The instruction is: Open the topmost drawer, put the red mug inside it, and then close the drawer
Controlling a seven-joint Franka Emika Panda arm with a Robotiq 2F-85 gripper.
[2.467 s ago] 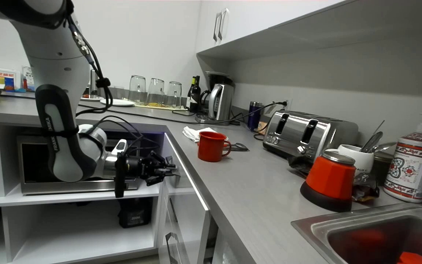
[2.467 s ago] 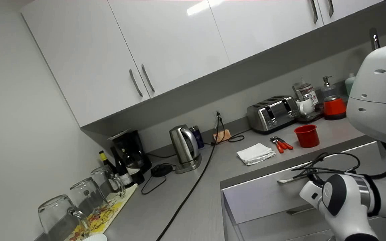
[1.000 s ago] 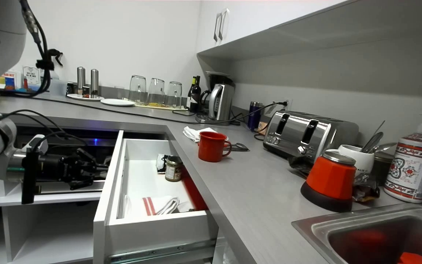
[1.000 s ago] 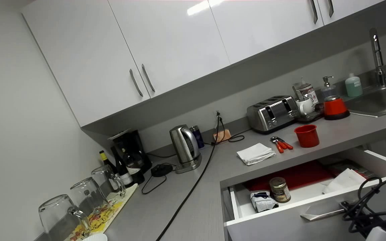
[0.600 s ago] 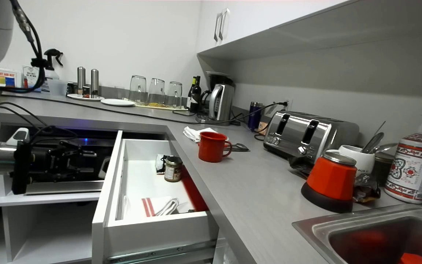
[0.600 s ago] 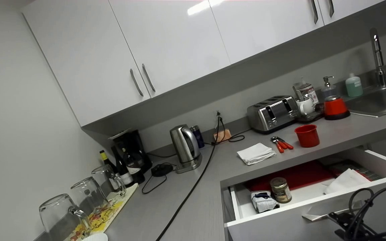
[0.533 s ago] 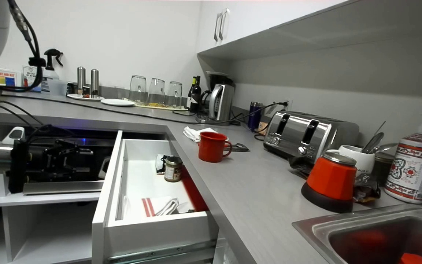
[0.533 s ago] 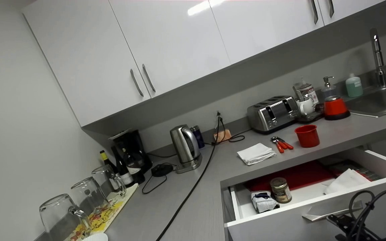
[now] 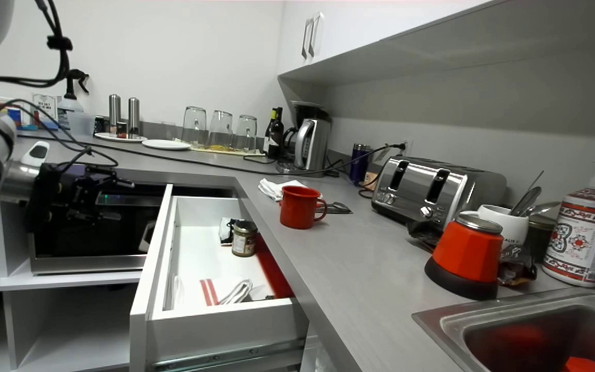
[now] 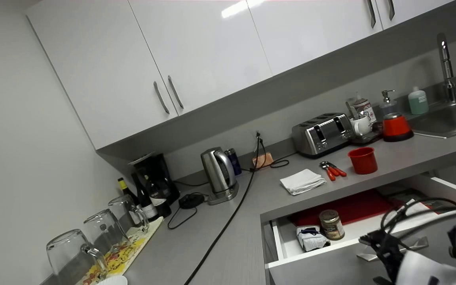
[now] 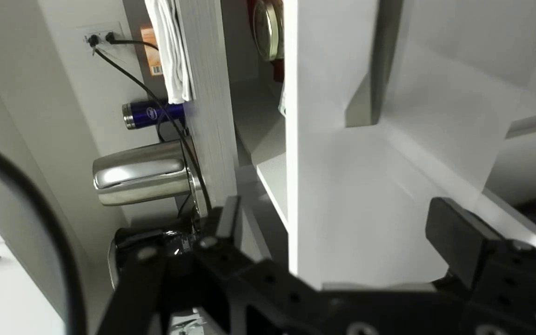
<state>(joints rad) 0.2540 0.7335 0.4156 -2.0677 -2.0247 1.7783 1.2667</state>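
Top drawer [image 9: 220, 328] open, red mug [image 9: 297, 207] sitting on the bench [image 9: 359, 268]

Hand [image 9: 123, 200] is gaping wide in front of the drawer. Blue tumbler [image 11: 170, 116] has an oval logo [image 11: 151, 113], too small to read; orange box [image 11: 150, 46] shows a barcode [image 11: 156, 70].

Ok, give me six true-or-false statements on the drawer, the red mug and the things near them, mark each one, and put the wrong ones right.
1. The topmost drawer stands open. True.
2. In an exterior view, a red-handled tool lies between the red mug and a folded white cloth. True.
3. The mug is inside the drawer. False: it stands upright on the counter.
4. A jar is inside the drawer. True.
5. The jar lies on its side. False: it stands upright.
6. The mug is being held. False: the fingers stand apart and hold nothing.
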